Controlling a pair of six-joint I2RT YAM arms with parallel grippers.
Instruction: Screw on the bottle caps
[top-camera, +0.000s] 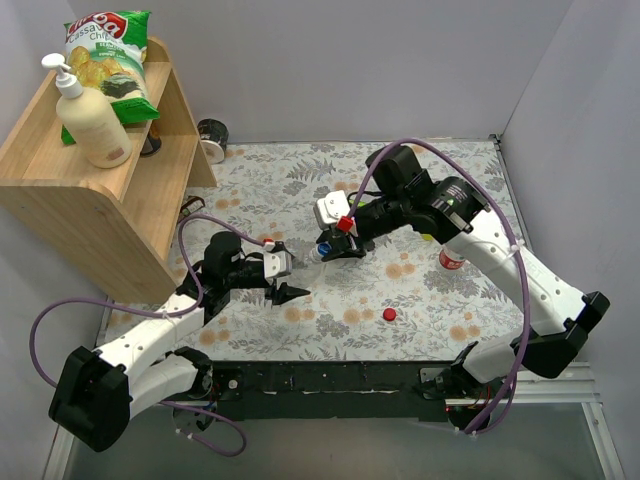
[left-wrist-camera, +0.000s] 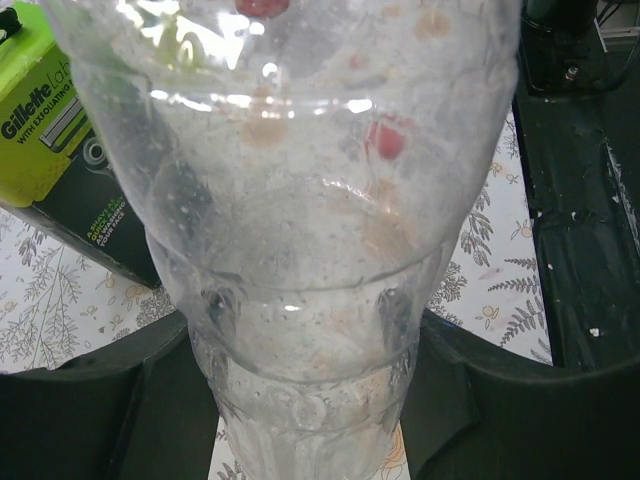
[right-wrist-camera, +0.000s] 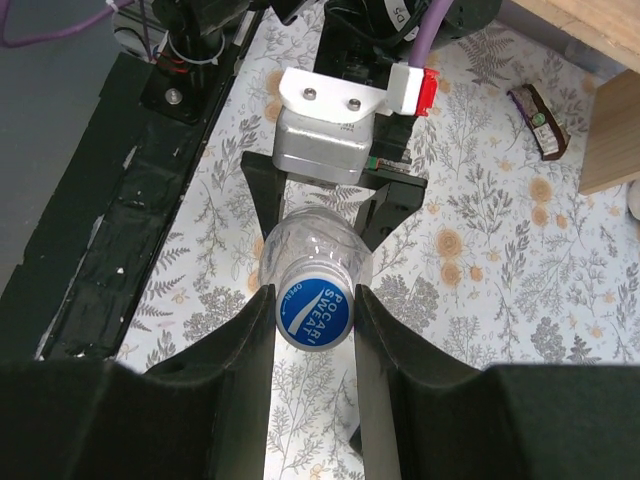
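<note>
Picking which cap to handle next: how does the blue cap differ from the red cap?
The blue cap sits on the bottle mouth, pinched by the right gripper. The red cap lies loose on the table, untouched. The blue cap faces sideways, while the red cap lies flat. Both are small and round.

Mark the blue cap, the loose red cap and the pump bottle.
blue cap (right-wrist-camera: 313, 315), right wrist view, on its printed top.
red cap (top-camera: 389, 314), top view, on its top face.
pump bottle (top-camera: 96, 130), top view, on its cream body.
</note>
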